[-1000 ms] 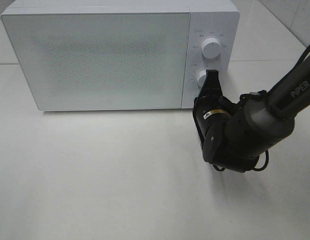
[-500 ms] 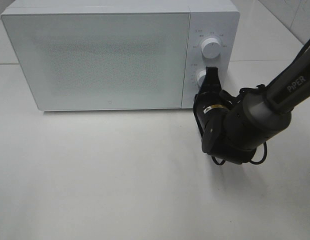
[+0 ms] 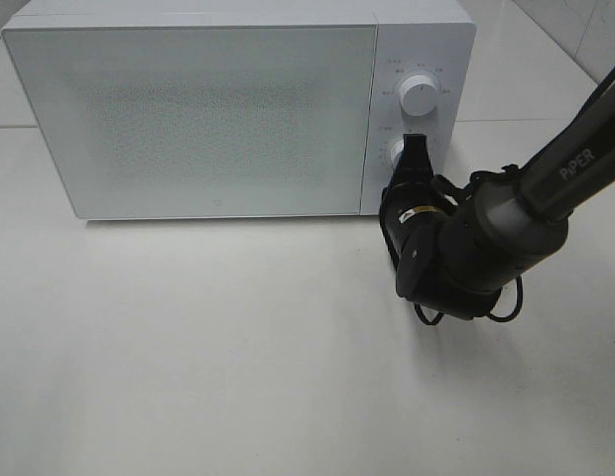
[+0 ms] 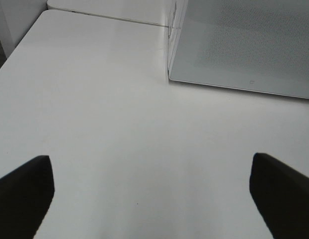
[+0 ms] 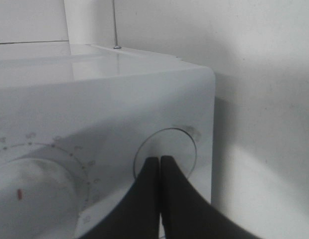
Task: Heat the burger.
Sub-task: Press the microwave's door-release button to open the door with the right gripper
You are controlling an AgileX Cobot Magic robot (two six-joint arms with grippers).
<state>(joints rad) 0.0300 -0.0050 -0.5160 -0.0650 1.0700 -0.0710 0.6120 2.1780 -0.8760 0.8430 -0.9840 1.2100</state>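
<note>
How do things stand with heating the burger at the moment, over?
Left gripper open, over the table. Right gripper shut, tips at a round control on the microwave. Burger not in view; door closed.

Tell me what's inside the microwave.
The microwave door is shut, and its speckled white panel hides the inside. Whether anything sits in there cannot be told.

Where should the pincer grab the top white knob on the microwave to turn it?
Probably by its round rim, squeezing two opposite sides. The top knob sticks out like a short drum from the front panel of the microwave, so come straight at it from the front, opened wider than the knob.
</note>
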